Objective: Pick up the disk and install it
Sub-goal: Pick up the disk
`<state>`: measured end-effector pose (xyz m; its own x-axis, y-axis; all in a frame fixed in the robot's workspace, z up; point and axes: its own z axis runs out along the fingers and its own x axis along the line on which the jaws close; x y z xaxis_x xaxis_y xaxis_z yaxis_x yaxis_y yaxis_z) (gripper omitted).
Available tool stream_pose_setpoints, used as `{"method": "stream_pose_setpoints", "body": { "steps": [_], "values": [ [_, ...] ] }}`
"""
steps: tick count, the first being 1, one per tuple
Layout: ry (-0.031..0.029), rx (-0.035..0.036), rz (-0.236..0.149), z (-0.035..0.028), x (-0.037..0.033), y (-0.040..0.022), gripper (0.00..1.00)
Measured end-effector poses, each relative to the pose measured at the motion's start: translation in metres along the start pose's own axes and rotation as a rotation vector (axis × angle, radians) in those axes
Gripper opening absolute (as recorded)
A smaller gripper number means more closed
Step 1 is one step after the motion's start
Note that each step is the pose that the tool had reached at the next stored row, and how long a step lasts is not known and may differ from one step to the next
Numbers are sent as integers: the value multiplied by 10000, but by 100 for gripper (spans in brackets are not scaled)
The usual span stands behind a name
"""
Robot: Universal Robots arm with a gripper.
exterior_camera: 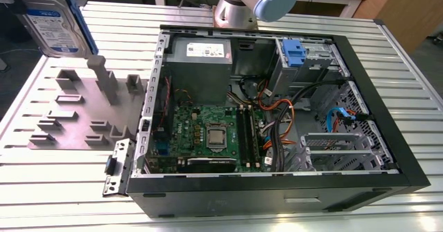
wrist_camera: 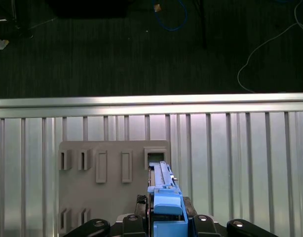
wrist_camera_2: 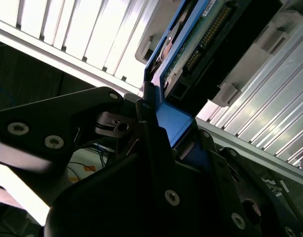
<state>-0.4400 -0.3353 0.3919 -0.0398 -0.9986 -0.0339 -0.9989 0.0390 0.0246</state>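
Observation:
The disk (exterior_camera: 52,22), silver-grey with a white-and-blue label and blue side rails, hangs upright in the air at the exterior view's far upper left, above the grey holder rack (exterior_camera: 83,107). In the first wrist view the disk (wrist_camera: 164,190) is seen edge-on, over the rack (wrist_camera: 112,197) and close to one of its square slots (wrist_camera: 156,158). My gripper (wrist_camera: 166,219) is shut on the disk's blue rail. The second wrist view shows the black fingers (wrist_camera_2: 151,128) clamping the blue rail of the disk (wrist_camera_2: 201,49), whose connector side and circuit board are visible.
The open computer case (exterior_camera: 387,154) lies on the slatted aluminium table (exterior_camera: 408,81), with the motherboard (exterior_camera: 207,133), cables and a drive bay with a blue latch (exterior_camera: 294,53) inside. A grey power supply (exterior_camera: 201,55) sits at the case's far end. The arm's base (exterior_camera: 242,6) stands behind the case.

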Motion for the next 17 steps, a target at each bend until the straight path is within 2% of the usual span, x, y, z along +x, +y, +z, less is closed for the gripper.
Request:
{"method": "stream_pose_setpoints", "body": {
  "steps": [8,17],
  "values": [
    [0,0,0,-57,-2,1,36],
    [0,0,0,-85,-3,2,36]
  ]
}}
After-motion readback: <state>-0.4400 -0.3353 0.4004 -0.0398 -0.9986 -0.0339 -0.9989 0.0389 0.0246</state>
